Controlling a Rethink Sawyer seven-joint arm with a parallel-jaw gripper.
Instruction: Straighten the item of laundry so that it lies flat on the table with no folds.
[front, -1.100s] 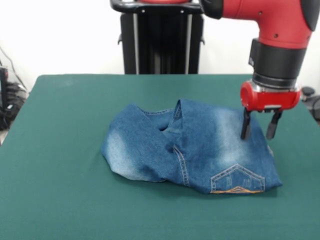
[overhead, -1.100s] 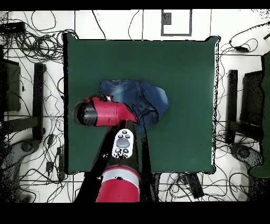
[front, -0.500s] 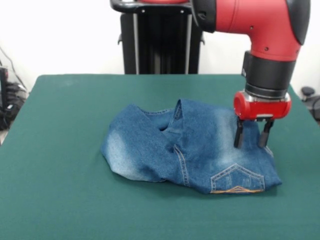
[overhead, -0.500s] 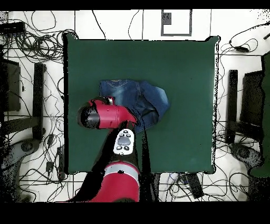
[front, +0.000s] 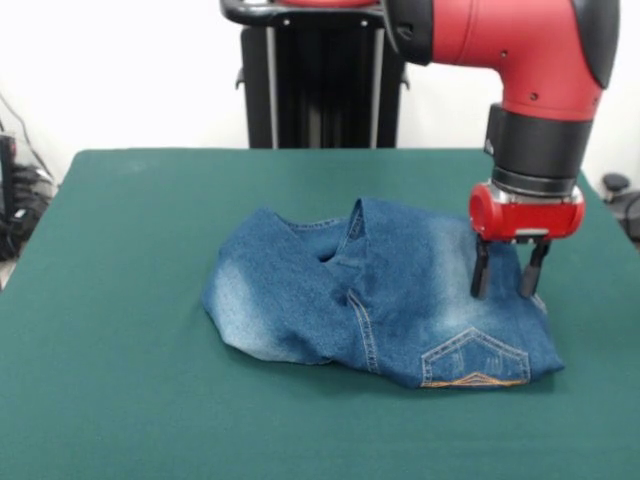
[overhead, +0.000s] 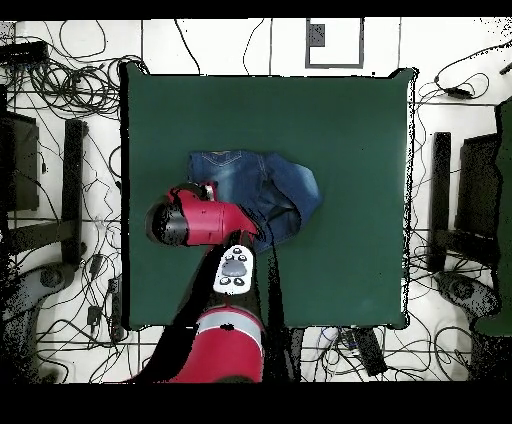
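The item of laundry (front: 380, 295), blue denim jeans with faded patches and an orange-stitched pocket, lies bunched and folded on the table (front: 120, 400) right of centre. A raised fold runs up its middle. My gripper (front: 503, 292) hangs over the jeans' right part, open, its two black fingers (front: 480, 275) pointing down at or just above the cloth. In the overhead view the jeans (overhead: 265, 185) lie left of the table's (overhead: 340, 130) centre, and the red arm head (overhead: 190, 222) covers their near-left part and hides the gripper.
Cables (overhead: 70, 80) and dark stands (overhead: 72, 190) surround the table on the floor. The arm's red and black links (overhead: 232, 300) reach over the table's bottom edge in the overhead view.
The gripper has moved left and down a little, staying over the jeans' right part. Its fingers stay apart. The jeans have not shifted.
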